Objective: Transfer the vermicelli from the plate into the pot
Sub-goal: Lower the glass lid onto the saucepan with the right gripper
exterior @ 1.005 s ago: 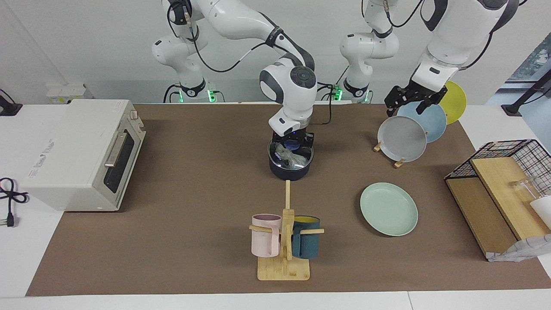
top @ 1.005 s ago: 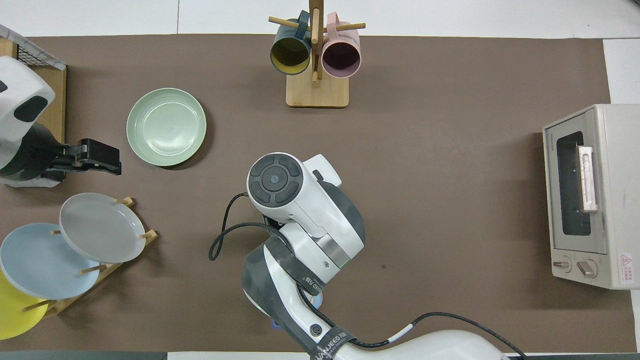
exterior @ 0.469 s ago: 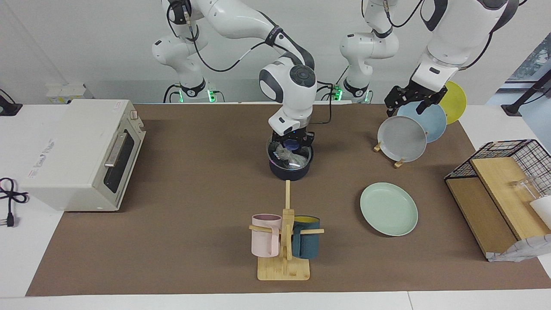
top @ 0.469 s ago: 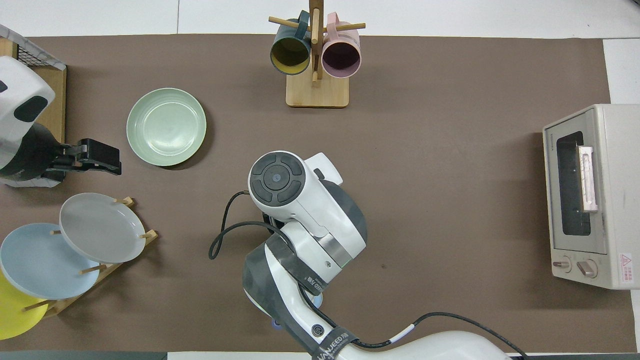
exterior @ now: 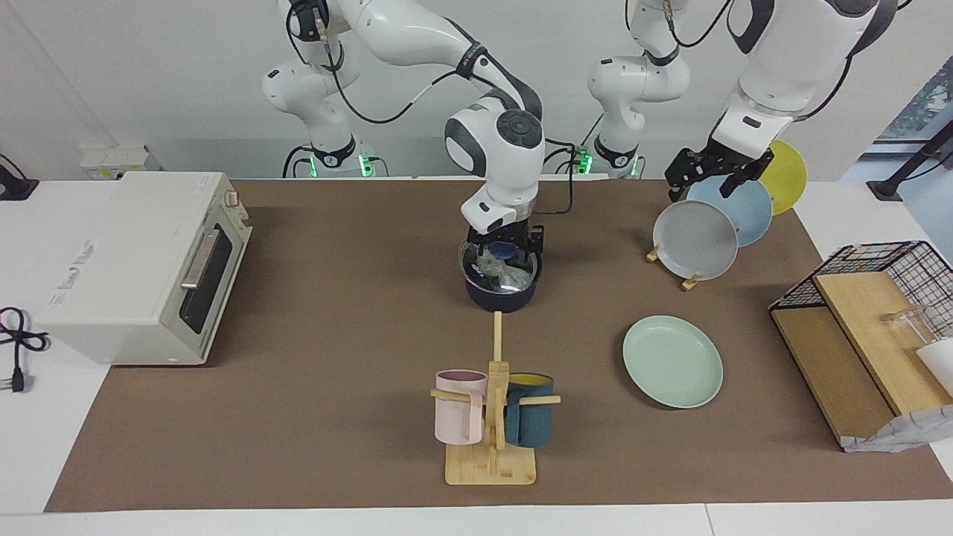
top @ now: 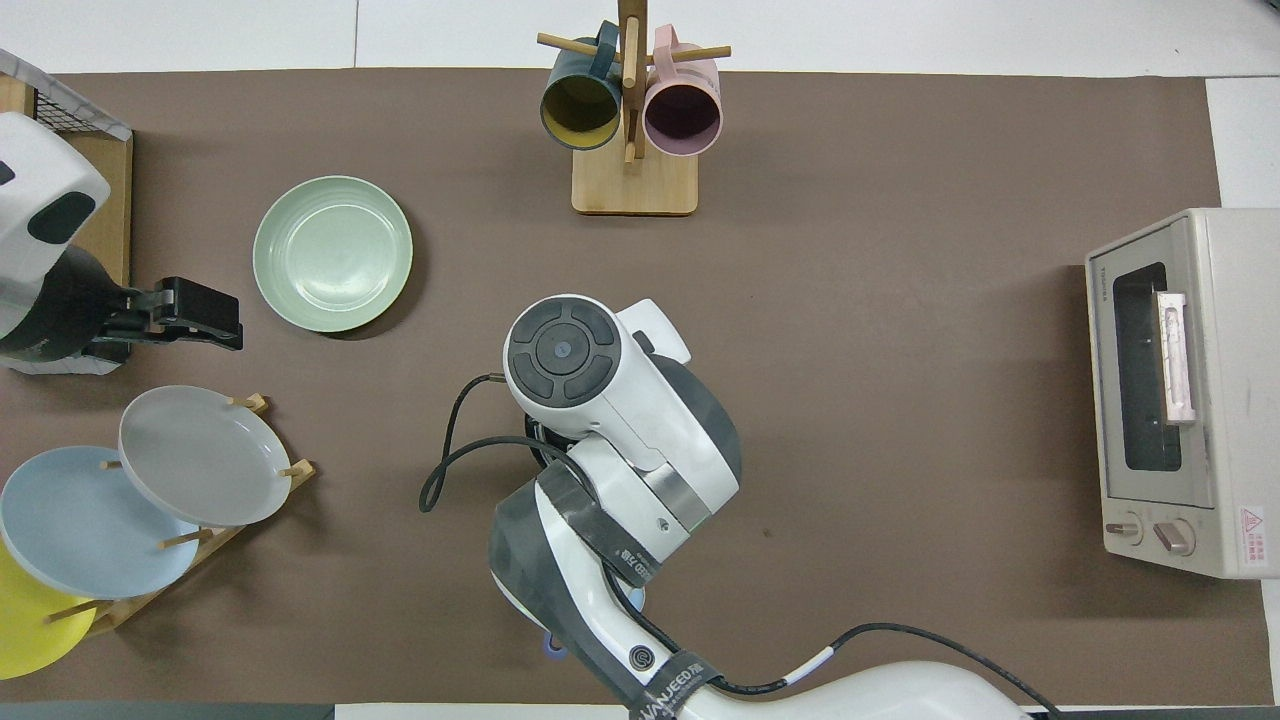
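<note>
The dark navy pot (exterior: 500, 298) stands mid-table, nearer to the robots than the mug rack. The vermicelli (exterior: 503, 275) lies inside it as a pale translucent clump. My right gripper (exterior: 503, 251) hangs open just above the pot's mouth, with nothing in it. The mint-green plate (exterior: 672, 361) lies bare toward the left arm's end; it also shows in the overhead view (top: 332, 253). My left gripper (exterior: 703, 182) waits open over the plate rack, also seen in the overhead view (top: 200, 315). In the overhead view the right arm hides the pot.
A wooden mug rack (exterior: 491, 417) with a pink mug and a dark teal mug stands farther from the robots than the pot. A toaster oven (exterior: 141, 260) sits at the right arm's end. A rack holds a grey plate (exterior: 694, 240), a light blue one and a yellow one. A wire basket (exterior: 864, 327) is beside them.
My right gripper has risen a little out of the pot, leaving the vermicelli inside. The left arm has not moved.
</note>
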{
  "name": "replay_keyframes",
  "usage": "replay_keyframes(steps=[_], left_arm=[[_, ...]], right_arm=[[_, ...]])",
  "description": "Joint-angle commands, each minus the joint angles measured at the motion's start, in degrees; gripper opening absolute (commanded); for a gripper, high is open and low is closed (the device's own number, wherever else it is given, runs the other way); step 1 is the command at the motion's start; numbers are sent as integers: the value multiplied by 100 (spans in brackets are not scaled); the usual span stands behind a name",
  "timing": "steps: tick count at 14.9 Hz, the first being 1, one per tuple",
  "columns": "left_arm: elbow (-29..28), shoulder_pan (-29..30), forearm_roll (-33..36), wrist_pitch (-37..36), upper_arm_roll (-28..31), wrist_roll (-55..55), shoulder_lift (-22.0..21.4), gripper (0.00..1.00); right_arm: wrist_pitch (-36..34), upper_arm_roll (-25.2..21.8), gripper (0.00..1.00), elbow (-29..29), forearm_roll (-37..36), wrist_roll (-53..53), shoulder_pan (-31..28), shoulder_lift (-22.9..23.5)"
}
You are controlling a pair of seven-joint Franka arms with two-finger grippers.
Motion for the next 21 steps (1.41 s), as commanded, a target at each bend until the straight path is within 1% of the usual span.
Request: replay_keyframes(steps=[1,5,12,17,21], left_arm=[[-78,57,-70,-10,-33,-20,-95,100],[-78,57,-78,-10,-33,-20,-95,100],[-78,57,-70,-10,-33,-20,-95,100],[-78,57,-78,-10,-33,-20,-86,100],[-78,57,-78,-10,-33,-20,-95,100]], right_arm=[[247,40,100,-48,388,185,-158,-62],[555,40,100,-153,451,413,-167,-70],[582,40,100,-224,442,405,-167,-79],[599,40,100,-232,442,213,-360,-79],[924,40,100,-391,451,221,-369,-88]])
